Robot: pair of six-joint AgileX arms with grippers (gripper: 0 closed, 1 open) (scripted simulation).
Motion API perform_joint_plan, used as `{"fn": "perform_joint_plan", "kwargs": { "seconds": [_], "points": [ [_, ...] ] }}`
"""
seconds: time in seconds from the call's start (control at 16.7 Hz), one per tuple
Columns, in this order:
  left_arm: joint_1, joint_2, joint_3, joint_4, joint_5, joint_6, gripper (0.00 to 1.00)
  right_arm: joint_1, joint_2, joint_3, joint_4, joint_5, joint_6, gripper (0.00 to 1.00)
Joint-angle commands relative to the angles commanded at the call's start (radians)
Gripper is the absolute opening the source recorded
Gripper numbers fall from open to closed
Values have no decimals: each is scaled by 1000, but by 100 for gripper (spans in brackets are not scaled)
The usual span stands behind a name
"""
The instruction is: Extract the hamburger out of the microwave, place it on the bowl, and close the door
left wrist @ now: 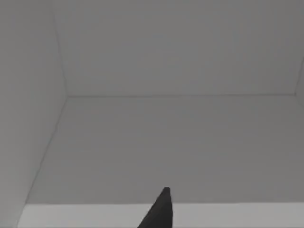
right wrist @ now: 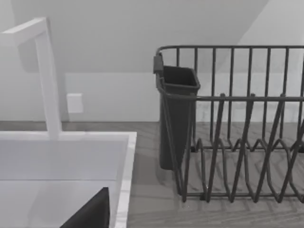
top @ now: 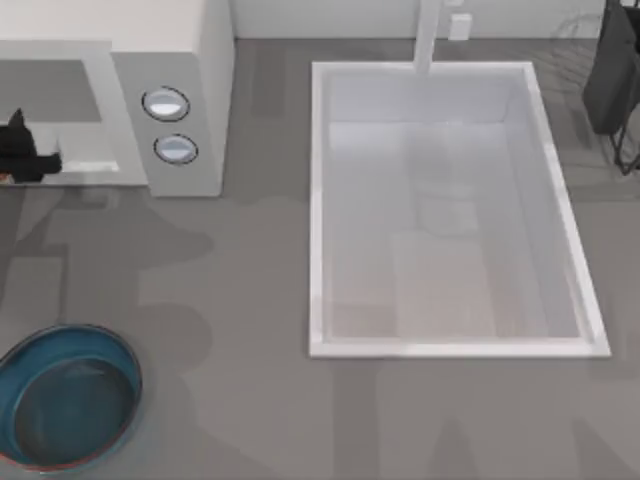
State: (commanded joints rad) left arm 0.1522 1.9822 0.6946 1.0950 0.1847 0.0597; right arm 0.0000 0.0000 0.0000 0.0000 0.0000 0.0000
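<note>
The left gripper (top: 22, 150) sits at the far left of the table, reaching into the mouth of the microwave (top: 190, 60); whether its claw is open or closed cannot be told. A sliver of orange-brown shows just beneath it at the picture's edge, too small to name as the hamburger. From the left wrist camera the microwave's bare pale cavity (left wrist: 166, 142) spreads out – floor, back wall and side wall – with one dark fingertip (left wrist: 161, 209) at the front lip. The two silver-rimmed knobs (top: 166, 104) face up on the control panel. The teal bowl (top: 65, 395) stands near the front left corner, well apart from the microwave. The white sink (top: 450, 210) fills the middle right – the right wrist camera looks over its faucet (right wrist: 45, 76) and a dark wire dish rack (right wrist: 237, 123)
</note>
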Motion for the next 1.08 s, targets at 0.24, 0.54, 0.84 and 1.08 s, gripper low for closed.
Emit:
{"fn": "perform_joint_plan", "kwargs": {
  "seconds": [0.24, 0.54, 0.84, 1.08],
  "points": [
    [0, -117, 0, -121, -1, 1, 0, 0, 0, 0, 0, 0, 0, 100],
    [0, -127, -1, -132, -2, 2, 0, 0, 0, 0, 0, 0, 0, 100],
    [-35, -131, 50, -229, -35, -96, 0, 0, 0, 0, 0, 0, 0, 100],
    [-122, -132, 173, -488, -117, -365, 0, 0, 0, 0, 0, 0, 0, 100]
  ]
}}
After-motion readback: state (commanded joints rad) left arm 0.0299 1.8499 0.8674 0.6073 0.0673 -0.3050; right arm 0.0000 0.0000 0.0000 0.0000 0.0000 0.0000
